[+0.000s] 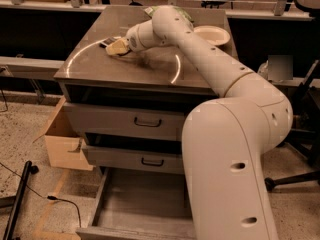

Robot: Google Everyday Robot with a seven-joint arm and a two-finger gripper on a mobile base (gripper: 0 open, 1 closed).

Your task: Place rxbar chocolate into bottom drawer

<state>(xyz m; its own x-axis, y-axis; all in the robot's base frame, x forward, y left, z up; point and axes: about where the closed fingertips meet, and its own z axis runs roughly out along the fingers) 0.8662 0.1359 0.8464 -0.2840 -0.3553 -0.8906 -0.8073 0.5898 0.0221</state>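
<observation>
The gripper (117,47) reaches over the cabinet's surface (150,66); its grip cannot be told. Just beside it lies the dark, flat rxbar chocolate (106,42). The bottom drawer (142,206) stands open.

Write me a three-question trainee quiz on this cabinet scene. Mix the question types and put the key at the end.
1. True or false: the bottom drawer stands pulled open.
2. Multiple choice: the gripper is
A) inside the bottom drawer
B) over the cabinet top, next to the rxbar chocolate
C) down at floor level
3. Short answer: which round white thing sits on the cabinet top beyond the arm?

Key:
1. True.
2. B.
3. The plate.
</observation>
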